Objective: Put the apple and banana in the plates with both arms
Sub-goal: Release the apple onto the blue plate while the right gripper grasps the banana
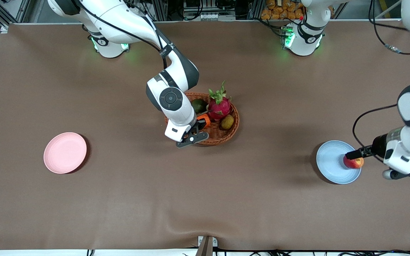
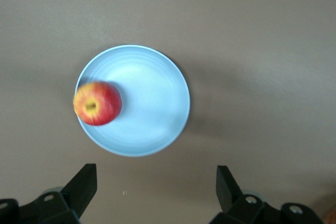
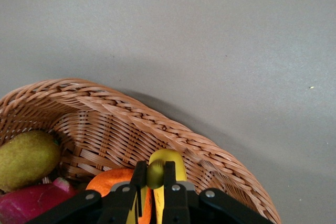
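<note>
The red apple point(image 1: 353, 162) lies in the pale blue plate point(image 1: 331, 160), close to the rim at the left arm's end of the table. My left gripper point(image 1: 355, 154) hangs open and empty over that plate. In the left wrist view the apple point(image 2: 97, 103) sits on the plate point(image 2: 152, 108), clear of the open gripper point(image 2: 156, 174). My right gripper point(image 1: 200, 125) is down in the wicker basket point(image 1: 226, 137). In the right wrist view it point(image 3: 155, 176) is shut on the yellow banana point(image 3: 170, 161). The pale pink plate point(image 1: 65, 153) is empty.
The basket point(image 3: 173, 129) also holds a pink dragon fruit point(image 1: 220, 106), an orange fruit point(image 3: 107, 179), a dark green fruit point(image 1: 198, 105) and a yellow-green fruit point(image 1: 227, 122). The pink plate lies toward the right arm's end of the brown table.
</note>
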Robot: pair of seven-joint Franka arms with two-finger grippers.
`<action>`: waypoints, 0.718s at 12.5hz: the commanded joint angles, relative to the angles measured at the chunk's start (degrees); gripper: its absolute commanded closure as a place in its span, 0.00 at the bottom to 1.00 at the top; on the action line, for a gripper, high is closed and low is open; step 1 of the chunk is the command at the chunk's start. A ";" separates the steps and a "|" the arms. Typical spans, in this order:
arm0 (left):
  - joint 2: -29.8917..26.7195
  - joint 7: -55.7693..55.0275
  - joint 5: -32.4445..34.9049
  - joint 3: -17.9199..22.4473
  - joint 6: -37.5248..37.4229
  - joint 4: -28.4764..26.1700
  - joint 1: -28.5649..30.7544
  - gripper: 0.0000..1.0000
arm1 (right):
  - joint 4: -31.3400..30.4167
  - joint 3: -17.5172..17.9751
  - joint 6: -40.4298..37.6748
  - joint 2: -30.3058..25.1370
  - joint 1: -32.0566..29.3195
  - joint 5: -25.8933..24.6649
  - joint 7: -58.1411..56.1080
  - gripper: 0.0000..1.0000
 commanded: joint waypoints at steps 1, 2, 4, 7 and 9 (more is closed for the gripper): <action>-5.20 -0.17 1.41 -1.49 -2.83 -1.19 -0.01 0.00 | 0.87 -0.32 -0.96 -0.86 0.37 -0.63 0.66 1.00; -7.04 -0.08 1.41 -1.49 -3.35 -1.19 -0.01 0.00 | 0.69 -0.40 -1.83 -2.70 0.28 -0.63 0.66 1.00; -10.65 -0.08 2.45 -1.49 -5.46 -0.84 0.08 0.00 | 0.69 -0.49 -4.46 -5.51 0.28 -0.71 0.84 1.00; -15.84 0.10 2.81 -2.28 -7.83 -0.49 0.08 0.00 | 0.60 -0.76 -10.61 -10.17 -0.33 -0.71 3.37 1.00; -18.56 0.01 2.72 -2.80 -10.11 -0.49 0.08 0.00 | 0.60 -2.59 -15.88 -12.81 -1.21 -0.72 4.18 1.00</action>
